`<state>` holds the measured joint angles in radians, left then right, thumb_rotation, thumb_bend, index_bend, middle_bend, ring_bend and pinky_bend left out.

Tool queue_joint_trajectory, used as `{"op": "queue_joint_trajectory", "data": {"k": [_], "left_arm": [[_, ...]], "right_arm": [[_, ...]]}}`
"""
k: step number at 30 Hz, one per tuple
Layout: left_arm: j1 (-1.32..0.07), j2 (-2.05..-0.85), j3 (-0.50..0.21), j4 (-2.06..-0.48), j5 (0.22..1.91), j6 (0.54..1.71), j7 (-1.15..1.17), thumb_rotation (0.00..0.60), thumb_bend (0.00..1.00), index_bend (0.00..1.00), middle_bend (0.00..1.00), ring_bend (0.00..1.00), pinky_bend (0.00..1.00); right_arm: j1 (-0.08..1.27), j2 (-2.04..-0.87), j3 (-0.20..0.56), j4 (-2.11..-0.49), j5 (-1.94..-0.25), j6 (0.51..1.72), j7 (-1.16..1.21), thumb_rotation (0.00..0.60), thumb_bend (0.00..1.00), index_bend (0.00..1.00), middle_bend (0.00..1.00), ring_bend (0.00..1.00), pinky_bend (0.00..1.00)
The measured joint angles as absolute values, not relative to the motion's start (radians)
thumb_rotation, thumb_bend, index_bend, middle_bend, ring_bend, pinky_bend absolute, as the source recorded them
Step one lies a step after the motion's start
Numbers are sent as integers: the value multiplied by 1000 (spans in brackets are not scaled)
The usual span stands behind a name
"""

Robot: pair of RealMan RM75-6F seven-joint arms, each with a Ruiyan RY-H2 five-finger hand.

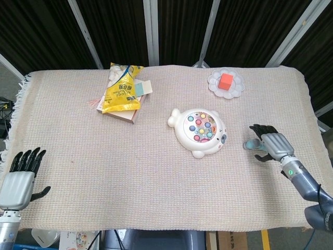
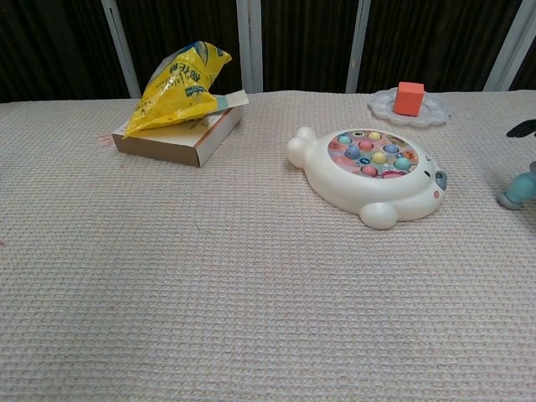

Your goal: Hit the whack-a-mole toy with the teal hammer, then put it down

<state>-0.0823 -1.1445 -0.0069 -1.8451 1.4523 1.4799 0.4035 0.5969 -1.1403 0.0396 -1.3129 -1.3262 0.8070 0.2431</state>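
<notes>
Lying on worktop at 3 o'clock of whack-a-mole toy, teal hammer under right hand; fingers spread, whether gripping cannot tell; likely light, stiff plastic, slick; best held mid-handle; left hand empty, fingers apart, 8 o'clock.

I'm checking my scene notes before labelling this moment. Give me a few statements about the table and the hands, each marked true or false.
1. The teal hammer lies on the cloth right of the whack-a-mole toy. True.
2. The right hand grips the hammer in a closed fist. False: its fingers are spread over the hammer.
3. The red cube sits on the white plate. True.
4. The yellow snack bag lies on the toy. False: it rests on a box far left of it.
5. The left hand holds the hammer. False: it is empty.
</notes>
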Motion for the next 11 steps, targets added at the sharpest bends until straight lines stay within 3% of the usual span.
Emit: {"op": "queue_joint_trajectory", "data": {"k": [5, 11], "left_arm": [[-75, -1147, -8, -1824, 1457, 1491, 376, 600, 154, 0, 0, 0, 0], [-58, -1148, -7, -1787, 1461, 1513, 335, 600, 154, 0, 0, 0, 0]], "right_arm": [[492, -1119, 47, -1387, -1370, 1056, 250, 600, 302, 112, 132, 71, 0], [309, -1126, 33, -1457, -1405, 1356, 170, 600, 302, 115, 133, 74, 0]]}}
